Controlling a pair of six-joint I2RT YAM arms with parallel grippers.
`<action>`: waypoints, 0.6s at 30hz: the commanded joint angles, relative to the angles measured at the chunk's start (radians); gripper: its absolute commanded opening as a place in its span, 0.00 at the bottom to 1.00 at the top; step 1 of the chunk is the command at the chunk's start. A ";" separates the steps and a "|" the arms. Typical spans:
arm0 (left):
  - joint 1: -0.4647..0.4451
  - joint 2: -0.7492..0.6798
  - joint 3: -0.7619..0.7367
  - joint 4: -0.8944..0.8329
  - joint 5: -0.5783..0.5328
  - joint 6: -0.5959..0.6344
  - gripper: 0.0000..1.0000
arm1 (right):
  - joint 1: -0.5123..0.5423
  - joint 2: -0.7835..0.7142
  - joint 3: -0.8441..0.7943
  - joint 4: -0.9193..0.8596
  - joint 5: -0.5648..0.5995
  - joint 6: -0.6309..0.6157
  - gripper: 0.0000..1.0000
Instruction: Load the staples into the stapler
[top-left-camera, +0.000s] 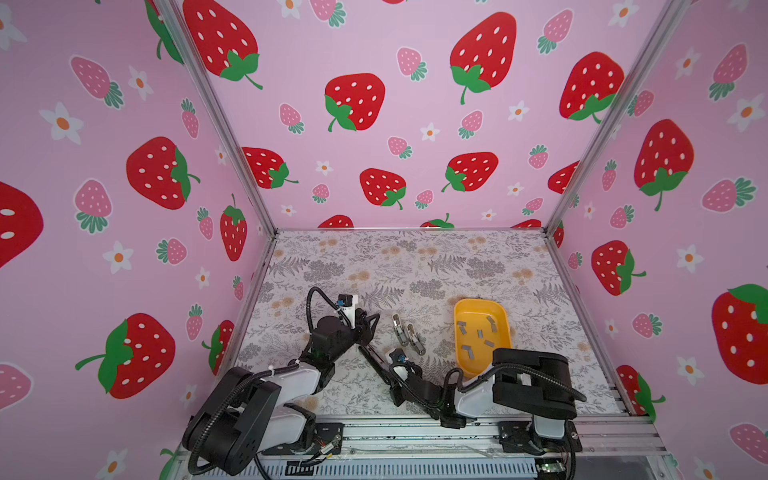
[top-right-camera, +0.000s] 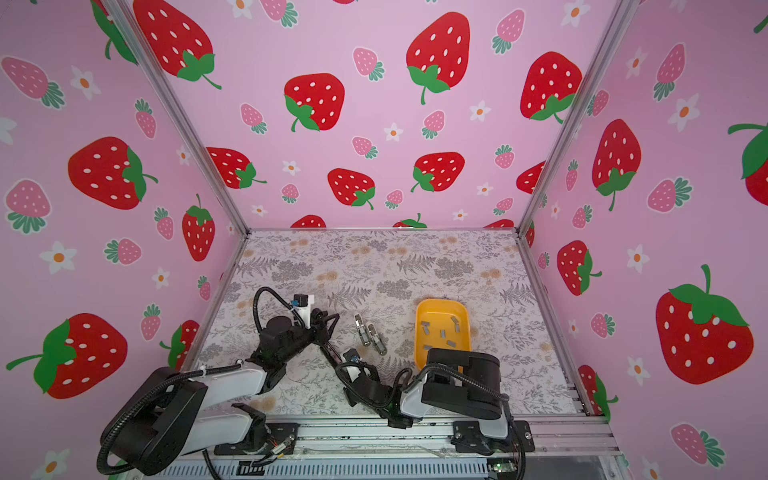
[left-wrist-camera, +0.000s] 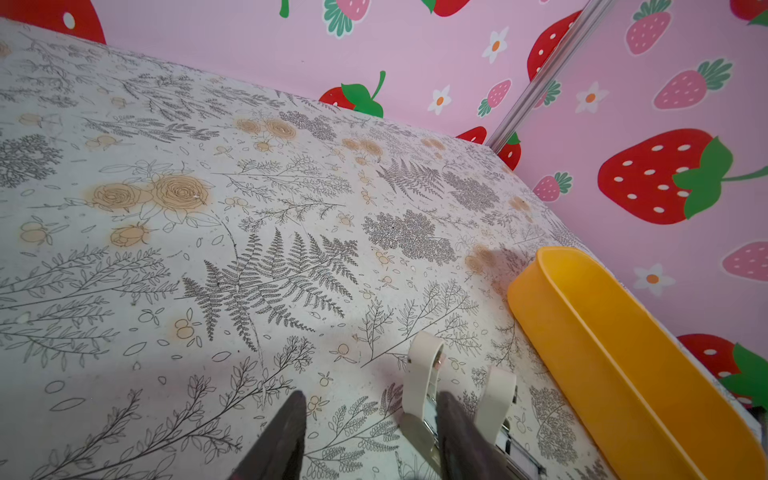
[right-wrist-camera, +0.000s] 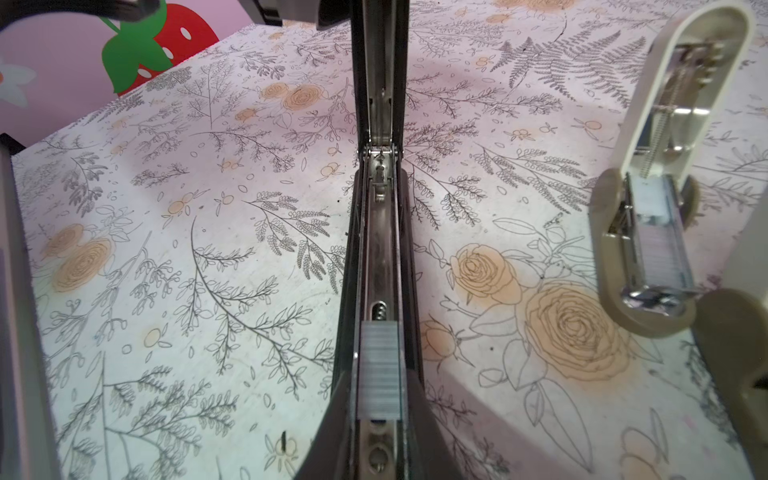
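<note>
Note that the right gripper (right-wrist-camera: 379, 388) is closed on the base of the black stapler (right-wrist-camera: 380, 249), with its fingers clamping both side walls at the lower centre of the right wrist view. This grip holds the open magazine channel steady and facing up so that a strip can seat in it. One staple strip (right-wrist-camera: 380, 370) lies in that channel, directly between the right fingers and level with their tips, short of the hinge higher in the frame. The stapler's lid stands swung up toward the top centre of that view, and in both top views the left gripper (left-wrist-camera: 372, 399) sits at its far end, probably placed to bring the lid down. In the left wrist view the left fingers (left-wrist-camera: 286, 432) stand apart with nothing visible between them, so treat that gripper as open. You cannot confirm from these angles whether a finger touches the lid. Other loose staples (top-left-camera: 480, 333) lie in the yellow tray (top-left-camera: 456, 320), right of centre in a top view and well apart from both grippers. Two beige staplers (top-left-camera: 415, 338) lie open on the table (top-left-camera: 415, 266) between the black stapler and the tray.
</note>
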 joint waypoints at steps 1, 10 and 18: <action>-0.033 -0.022 -0.024 0.075 0.016 0.072 0.51 | 0.012 0.025 -0.022 0.002 -0.003 0.001 0.00; -0.075 -0.020 -0.078 0.155 0.083 0.191 0.62 | 0.021 0.030 -0.033 0.027 0.012 0.000 0.00; -0.131 -0.015 -0.099 0.185 0.035 0.242 0.75 | 0.028 0.028 -0.039 0.038 0.022 -0.006 0.00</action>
